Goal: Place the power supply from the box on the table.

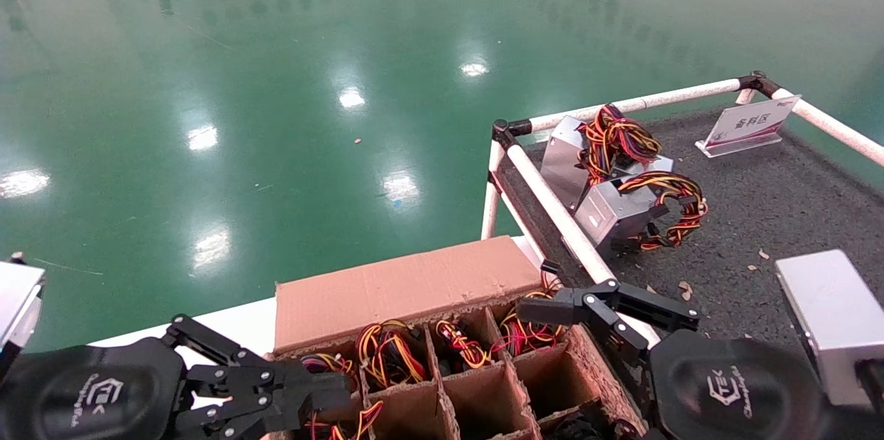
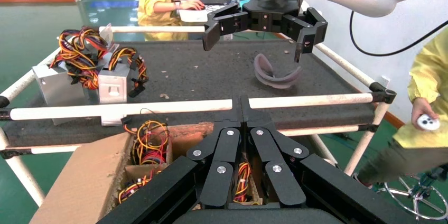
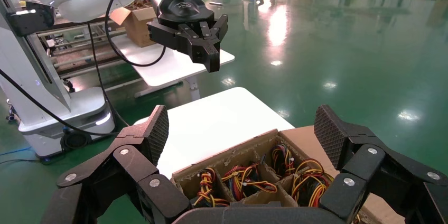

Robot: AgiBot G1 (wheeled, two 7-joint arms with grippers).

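Right claw [image 1: 608,312] hangs over the box's [image 1: 407,284] edge nearest the table [image 1: 794,212], fingers spread wide, nothing between them and touching nothing we can see. Just below it sit cells packed with red, yellow and black wires [image 1: 525,333]; we can't see the metal bodies of the units under them. Two power supplies [image 1: 608,184] already lie well beyond the claw on the table, leaning on each other in the corner by the white rail [image 1: 559,215].

Left claw [image 1: 290,391] hovers over the box's opposite end, fingers pressed together, empty.

Risks as we judge them: the right claw drops in and pinches only wires, so the unit dangles or slips; wires snag the cardboard dividers and drag the box up; lifted unit clips the rail on the way over.
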